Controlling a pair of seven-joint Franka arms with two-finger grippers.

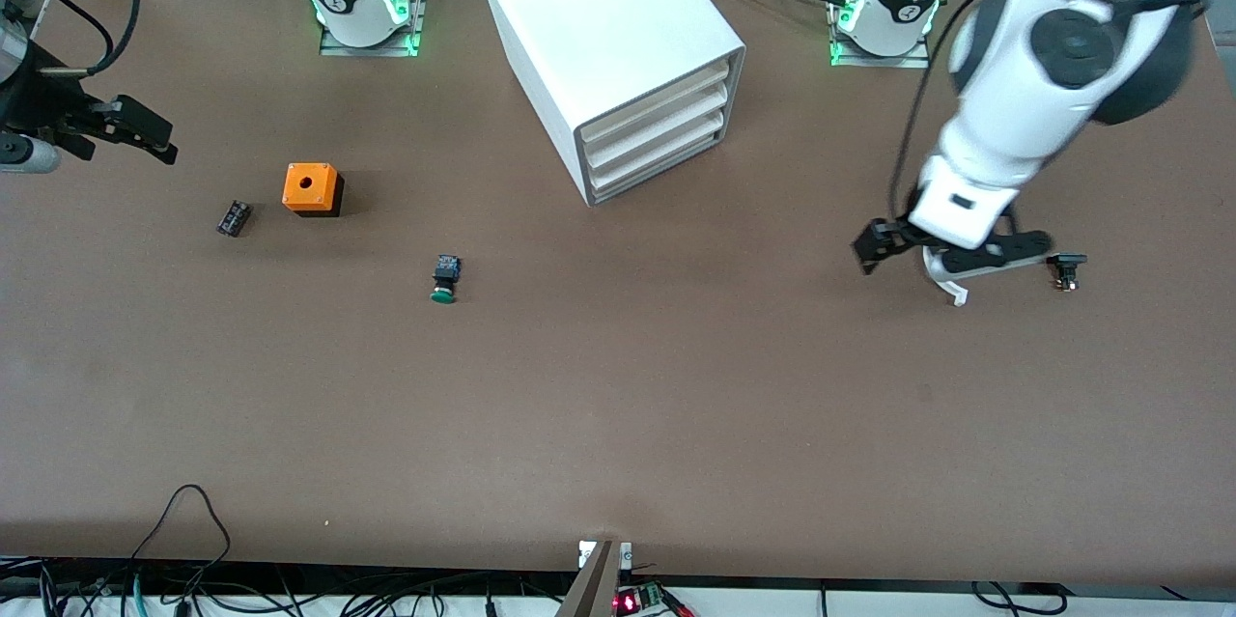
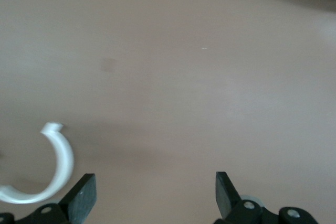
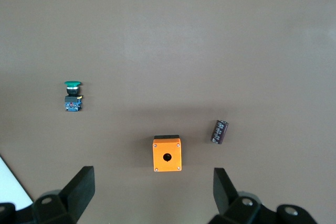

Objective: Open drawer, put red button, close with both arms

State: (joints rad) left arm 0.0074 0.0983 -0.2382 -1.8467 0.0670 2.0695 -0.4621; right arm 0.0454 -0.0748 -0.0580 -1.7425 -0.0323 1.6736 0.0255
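Two grippers spread wide, both empty, we see: left gripper [image 1: 951,260] well above table [image 1: 618,405], red button [image 1: 1066,270] just beside it; right gripper [image 1: 126,129] waits.

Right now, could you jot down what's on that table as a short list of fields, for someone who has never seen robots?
cabinet: white, four drawers, all shut
green button: lying on the table, nearer the front camera than the cabinet
orange box: toward the right arm's end
small black part: beside the orange box
left pincer: open, empty, well above bare table beside a white curved piece
right pincer: open, empty, waiting
red button: not clearly seen
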